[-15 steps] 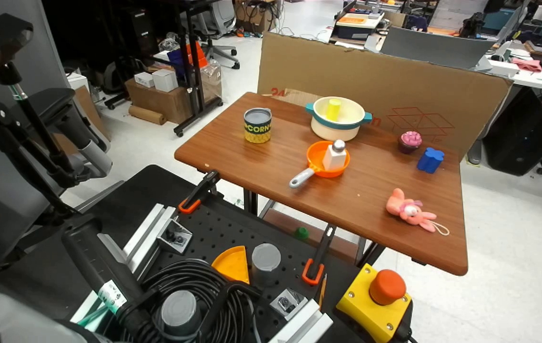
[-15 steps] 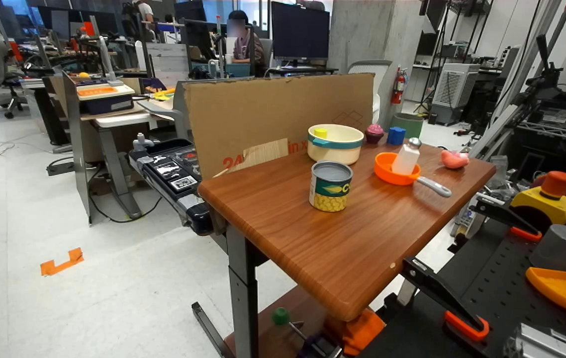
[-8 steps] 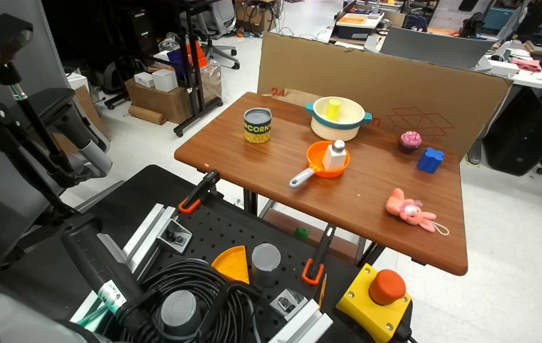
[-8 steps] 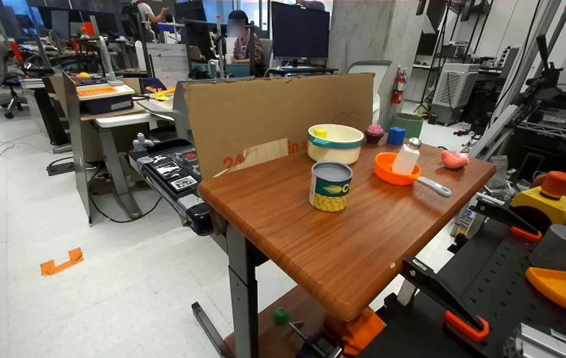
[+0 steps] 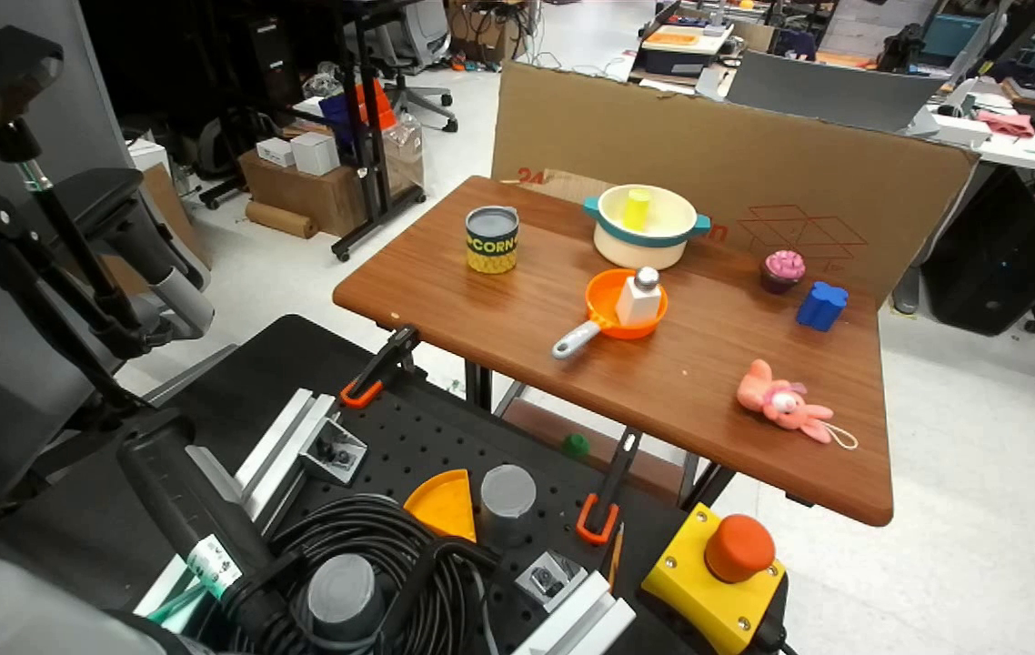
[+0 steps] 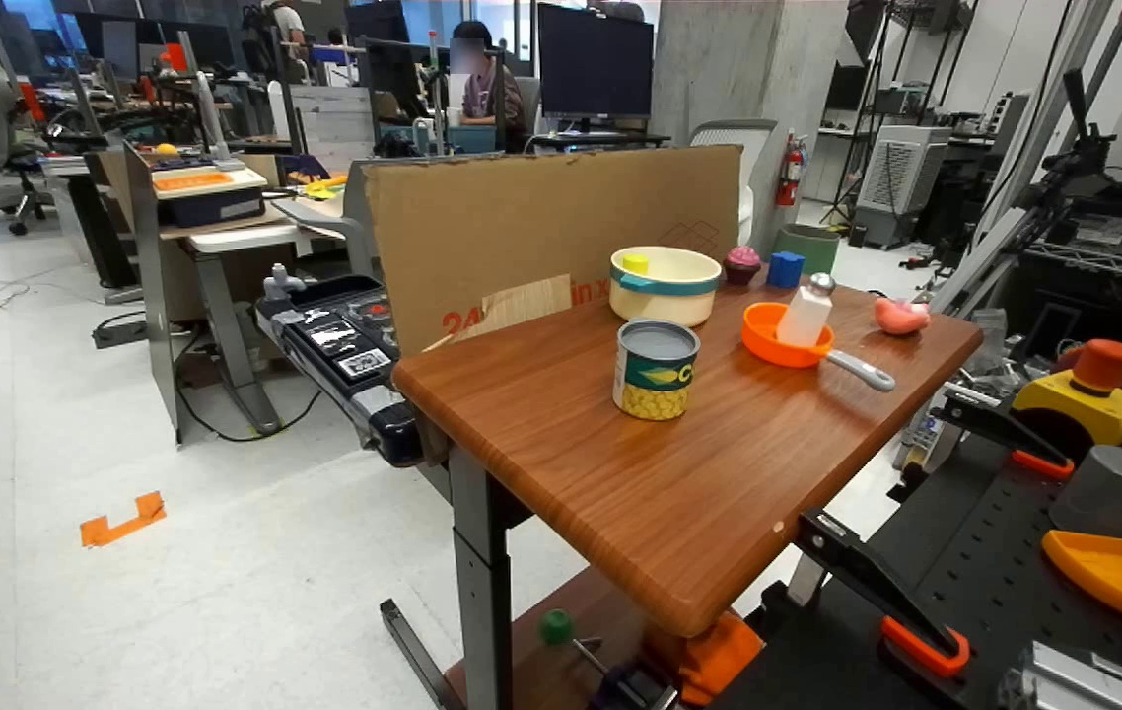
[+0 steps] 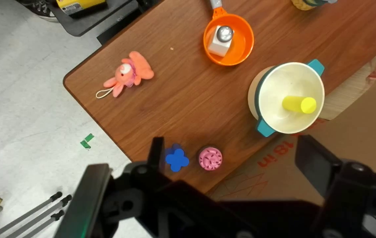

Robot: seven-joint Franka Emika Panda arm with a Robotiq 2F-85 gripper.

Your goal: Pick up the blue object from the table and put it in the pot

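Note:
The blue object (image 7: 177,160), a small block with rounded lobes, stands on the table near its far right corner in an exterior view (image 5: 822,307). The pot (image 5: 636,255) is cream with a teal band and two teal handles, and sits along the cardboard at the back. Inside it stands a yellow cylinder (image 7: 298,104). In the wrist view my gripper (image 7: 230,145) is wide open, high above the table, with nothing held. The blue object appears just beside its left finger (image 7: 156,150), well below it. Neither exterior view shows the gripper clearly.
A pink-topped cupcake (image 7: 210,158) stands close beside the blue object. An orange pan (image 7: 241,49) holds a white shaker (image 7: 220,43). A corn can (image 5: 491,246) and a pink plush toy (image 5: 781,400) are also on the table. A cardboard panel (image 5: 708,136) walls the back edge.
Dark parts at the top edge of the exterior views shift a little between frames. The blue object, the pot and everything else on the table stay where they were.

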